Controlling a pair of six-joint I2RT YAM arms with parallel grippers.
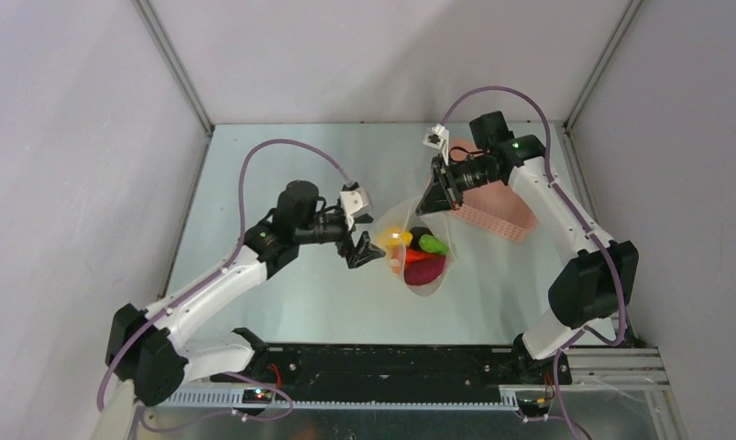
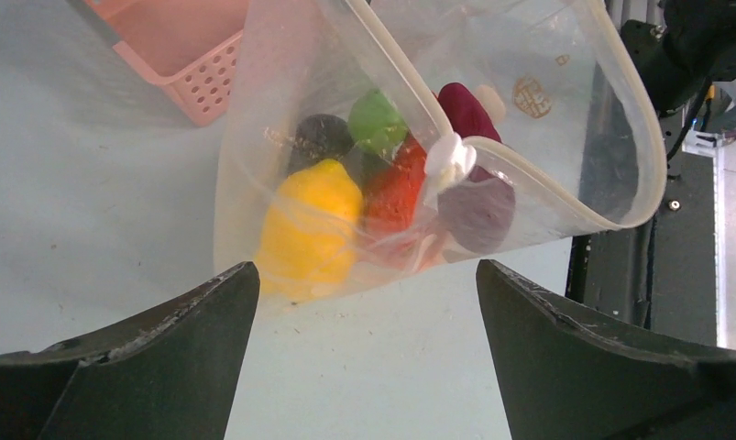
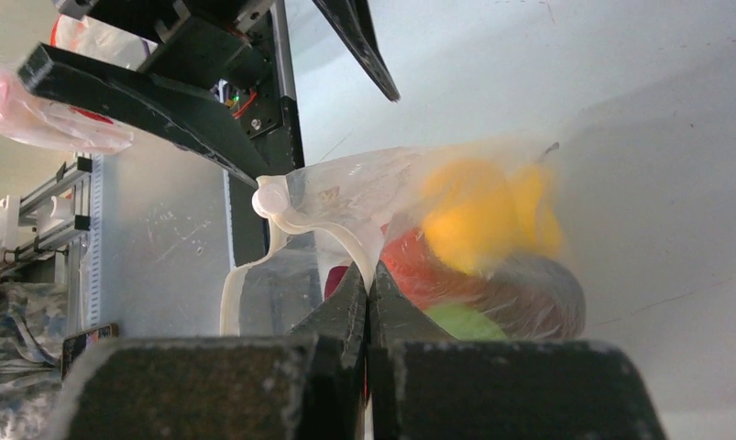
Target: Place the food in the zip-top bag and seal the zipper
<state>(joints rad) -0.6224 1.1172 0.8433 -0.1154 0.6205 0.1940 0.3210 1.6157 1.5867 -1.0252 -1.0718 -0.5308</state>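
The zip-top bag (image 1: 425,275) hangs over the table's middle with the food (image 1: 417,249) inside: yellow (image 2: 309,229), orange-red (image 2: 396,188), green (image 2: 375,119) and dark red (image 2: 465,110) pieces. My right gripper (image 1: 434,200) is shut on the zipper (image 3: 341,238) strip and holds the bag up; its jaws (image 3: 369,280) pinch the pale strip. A white slider (image 2: 448,158) sits at one end of the zipper (image 2: 620,101), and the mouth gapes beyond it. My left gripper (image 1: 364,249) is open and empty just left of the bag, its gap (image 2: 366,270) below the yellow piece.
The pink lattice basket (image 1: 497,213) stands at the back right, under my right arm, and shows in the left wrist view (image 2: 185,55). The black base rail (image 1: 391,362) runs along the near edge. Grey walls enclose the table.
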